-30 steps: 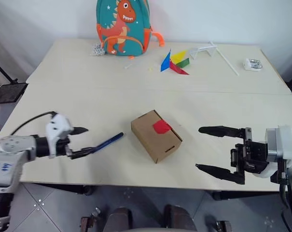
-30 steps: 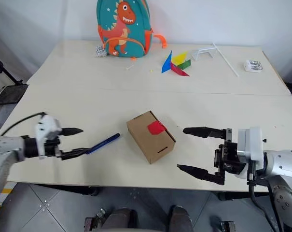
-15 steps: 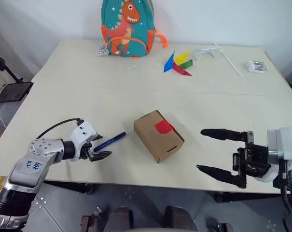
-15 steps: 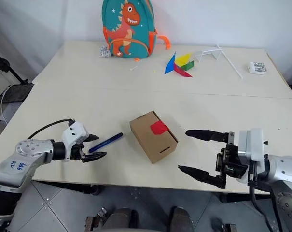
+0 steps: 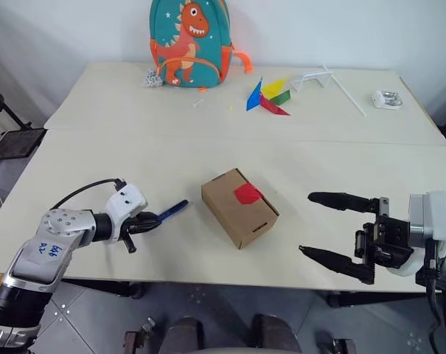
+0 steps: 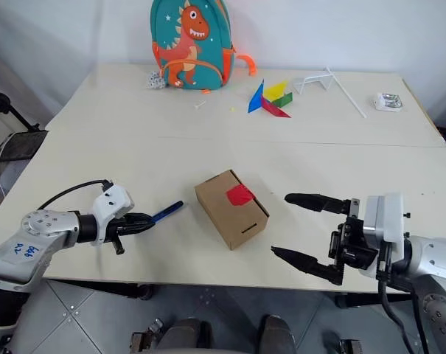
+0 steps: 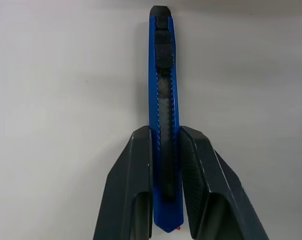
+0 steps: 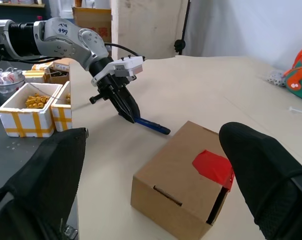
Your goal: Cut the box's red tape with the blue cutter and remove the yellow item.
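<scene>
Left gripper (image 5: pixel 150 221) low over the table (image 5: pixel 134 162), near its front left edge. Fingers (image 7: pixel 136 185) pinched on the near end of the cutter (image 5: pixel 172 209), one pad against each long side; cutter flat on the table, far end angled toward the box (image 5: pixel 239 209). Clear gap between cutter tip and box.

Box closed, resting near the middle of the front table half, turned at an angle to the table edge. Red tape (image 5: pixel 246 194) intact across the top edge of the lid, folded down onto the side face. Tuck slot visible on the front face. No yellow item seen near the box.

Right gripper (image 5: pixel 333 228) held off the front right of the table, pointing toward the box and well apart from it. Fingers (image 5: pixel 339 199) spread wide, nothing between them.

Far side of the table: dinosaur backpack (image 5: pixel 189 40) upright at the back edge, paper pinwheel (image 5: pixel 267 96) with white stick lying flat, small white object (image 5: pixel 385 98) near the right corner.
</scene>
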`<state>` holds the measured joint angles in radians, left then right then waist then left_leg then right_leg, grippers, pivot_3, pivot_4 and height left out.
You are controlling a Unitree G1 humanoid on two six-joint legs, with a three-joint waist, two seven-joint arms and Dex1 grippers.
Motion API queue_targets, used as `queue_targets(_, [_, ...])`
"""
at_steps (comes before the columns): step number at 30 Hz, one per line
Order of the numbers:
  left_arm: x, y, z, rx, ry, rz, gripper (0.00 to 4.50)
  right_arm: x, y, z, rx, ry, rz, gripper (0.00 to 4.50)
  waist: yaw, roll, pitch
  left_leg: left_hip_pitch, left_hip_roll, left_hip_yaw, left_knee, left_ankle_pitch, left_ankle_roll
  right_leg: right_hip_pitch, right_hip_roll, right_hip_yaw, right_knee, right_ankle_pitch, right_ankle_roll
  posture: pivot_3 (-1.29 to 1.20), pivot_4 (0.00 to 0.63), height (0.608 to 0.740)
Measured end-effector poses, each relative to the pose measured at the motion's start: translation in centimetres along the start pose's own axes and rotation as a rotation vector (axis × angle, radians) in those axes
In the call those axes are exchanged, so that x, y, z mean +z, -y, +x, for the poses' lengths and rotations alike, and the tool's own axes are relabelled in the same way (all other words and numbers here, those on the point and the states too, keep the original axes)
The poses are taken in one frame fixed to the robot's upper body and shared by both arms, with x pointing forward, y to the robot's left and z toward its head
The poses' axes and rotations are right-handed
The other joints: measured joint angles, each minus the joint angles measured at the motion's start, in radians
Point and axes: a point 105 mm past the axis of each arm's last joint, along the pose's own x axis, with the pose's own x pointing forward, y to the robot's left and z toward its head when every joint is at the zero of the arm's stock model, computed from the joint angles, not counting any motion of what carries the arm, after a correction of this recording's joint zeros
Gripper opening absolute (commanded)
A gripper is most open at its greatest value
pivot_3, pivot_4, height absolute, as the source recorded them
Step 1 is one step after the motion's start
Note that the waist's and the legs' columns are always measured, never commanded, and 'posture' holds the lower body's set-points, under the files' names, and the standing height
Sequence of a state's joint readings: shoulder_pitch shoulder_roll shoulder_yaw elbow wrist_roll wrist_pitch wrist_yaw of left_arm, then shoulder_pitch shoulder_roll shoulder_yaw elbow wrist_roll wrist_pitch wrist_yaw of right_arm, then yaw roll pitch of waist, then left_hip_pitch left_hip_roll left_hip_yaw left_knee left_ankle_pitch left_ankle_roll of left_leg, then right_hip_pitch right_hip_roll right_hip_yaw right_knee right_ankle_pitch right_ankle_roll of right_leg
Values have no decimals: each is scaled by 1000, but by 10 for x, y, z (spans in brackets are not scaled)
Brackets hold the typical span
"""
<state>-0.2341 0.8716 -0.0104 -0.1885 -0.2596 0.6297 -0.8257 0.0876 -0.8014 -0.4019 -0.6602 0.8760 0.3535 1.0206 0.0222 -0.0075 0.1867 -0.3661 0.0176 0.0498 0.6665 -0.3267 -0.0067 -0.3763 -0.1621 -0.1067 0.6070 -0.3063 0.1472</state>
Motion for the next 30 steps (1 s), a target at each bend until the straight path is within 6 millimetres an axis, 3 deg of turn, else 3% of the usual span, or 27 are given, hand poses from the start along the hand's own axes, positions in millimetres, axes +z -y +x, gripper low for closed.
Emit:
queue_targets(10, [2,2,-4,-38,8,48,439,0,0,1,-3,1,0,4500,-1,0,0,-1,0,1,0,0,0,-1,0,0,-1,0,0,0,150,740])
queue_targets(15, [-6,25,-25,-296,-29,160,439,0,1,1,-20,22,72,4500,1,-1,1,-3,0,1,0,0,0,-2,0,-1,-3,0,0,0,150,740])
queue_targets(17, [2,35,-36,-422,-52,244,439,-4,-1,0,-26,-2,113,4500,5,-2,1,-4,0,0,0,0,0,-3,0,-1,-3,0,0,0,150,740])
queue_targets(19, [24,46,-37,-514,-41,347,439,-16,-9,-3,-24,-87,166,4500,27,-1,2,-5,-1,0,1,-1,2,-1,-1,-1,-4,0,0,0,150,740])
queue_targets(21, [41,60,-28,-573,-11,401,439,-23,-14,-3,-30,-143,197,4500,31,0,2,-5,-2,1,2,-2,3,-1,-1,1,-4,0,1,0,150,740])
queue_targets(24, [46,83,-6,-644,-3,384,439,-30,-18,-6,-52,-224,222,4500,29,-1,2,-5,-2,1,3,-2,3,-1,0,1,-4,1,2,0,150,740])
queue_targets(27, [55,101,19,-677,-12,378,439,-33,-22,-8,-66,-260,239,3900,29,-3,3,-5,-1,1,3,-2,3,-1,1,1,-3,1,2,0,150,740])
queue_targets(30, [63,115,38,-692,-12,382,439,-36,-25,-11,-75,-289,246,2845,27,-3,3,-5,-1,1,5,-2,4,-1,1,1,-2,1,2,0,150,740])
